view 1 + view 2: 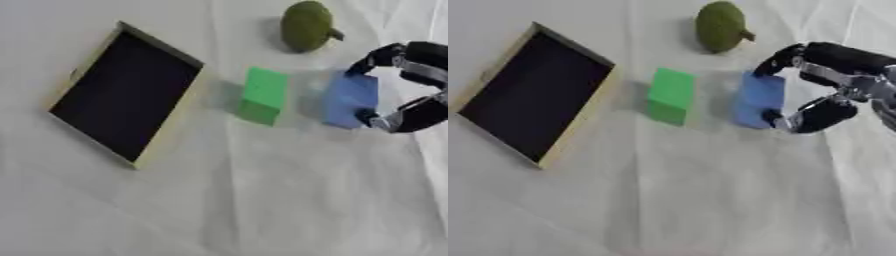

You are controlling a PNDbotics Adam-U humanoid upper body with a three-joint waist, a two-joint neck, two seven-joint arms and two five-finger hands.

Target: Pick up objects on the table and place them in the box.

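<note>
A blue block (pixel 759 100) stands on the white cloth right of centre. My right hand (pixel 833 80) comes in from the right edge, its fingers (pixel 779 59) curled over the block's far end and its thumb (pixel 794 119) at the near end, pinching it. Left of it lies a green block (pixel 670 95), apart from the hand. Farther back rests a green pear-shaped fruit (pixel 720 26). The box (pixel 122 94), a shallow tray with a wooden rim and black inside, lies tilted at the left with nothing in it. My left hand shows in neither view.
A white, slightly creased cloth (pixel 262 200) covers the whole table. The near half of it carries nothing.
</note>
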